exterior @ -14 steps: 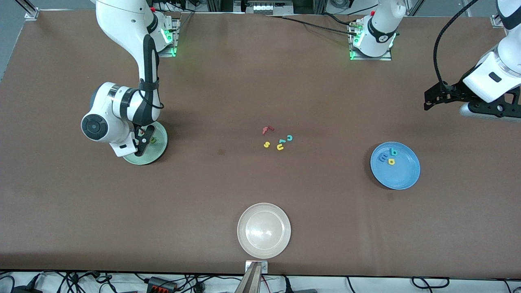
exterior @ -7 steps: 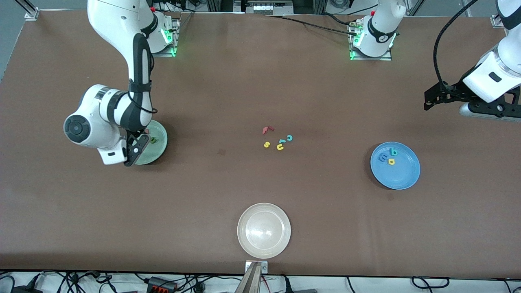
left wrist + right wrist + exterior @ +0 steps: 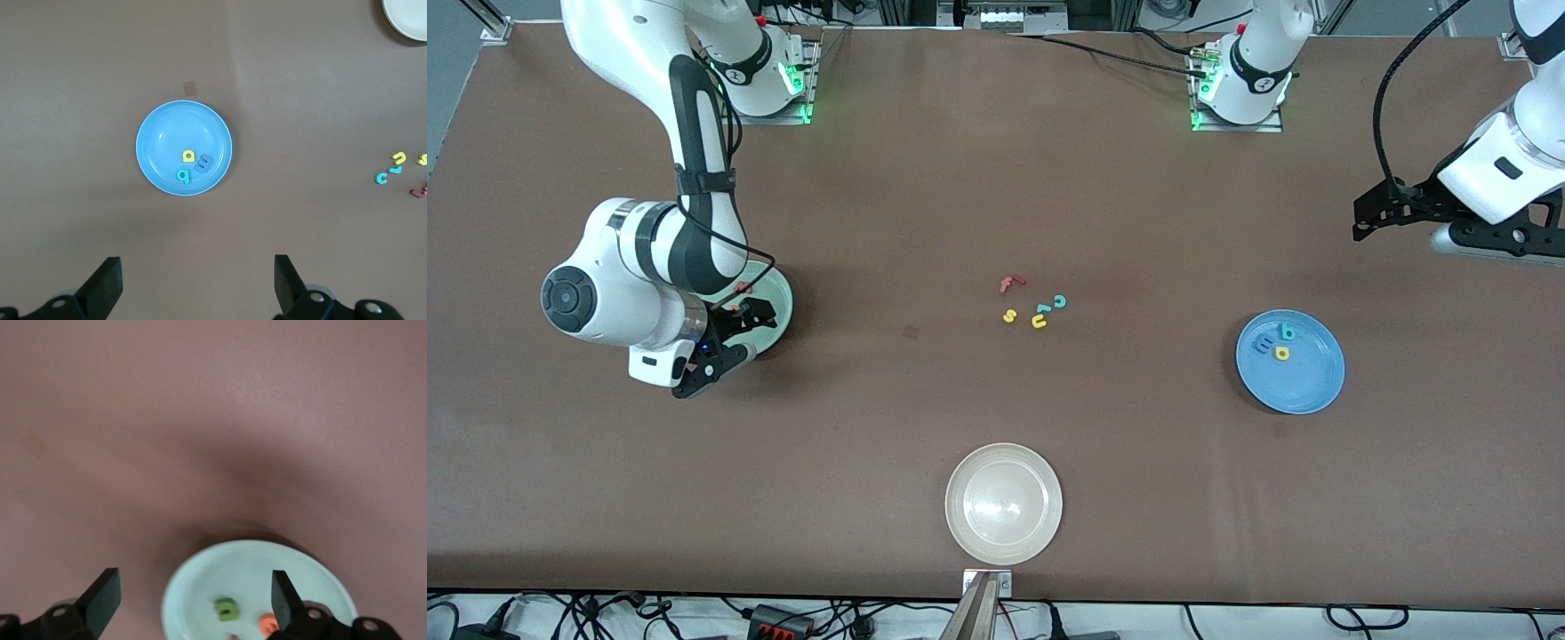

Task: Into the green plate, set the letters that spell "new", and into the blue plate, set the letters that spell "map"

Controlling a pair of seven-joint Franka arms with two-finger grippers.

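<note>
The green plate (image 3: 778, 298) lies toward the right arm's end of the table, partly hidden by that arm. In it lie a dark green n (image 3: 227, 609) and an orange e (image 3: 268, 625), and a pinkish-red w (image 3: 743, 287) shows at its rim. My right gripper (image 3: 732, 343) (image 3: 193, 600) hangs open and empty over the plate's edge. The blue plate (image 3: 1303, 382) (image 3: 167, 130) holds a blue m (image 3: 203, 163), a yellow a and a teal b. My left gripper (image 3: 1360, 220) (image 3: 197, 285) waits open, high over the left arm's end.
A white plate (image 3: 1003, 504) sits near the table's front edge. At the table's middle lie loose letters: a red f (image 3: 1011, 284), a yellow s (image 3: 1009, 316), a yellow u (image 3: 1039, 322) and a teal c (image 3: 1059, 301).
My right arm has risen over the green plate and moved toward the table's front edge, its wrist turning. The letters stay in the plate. The left arm has not moved.
</note>
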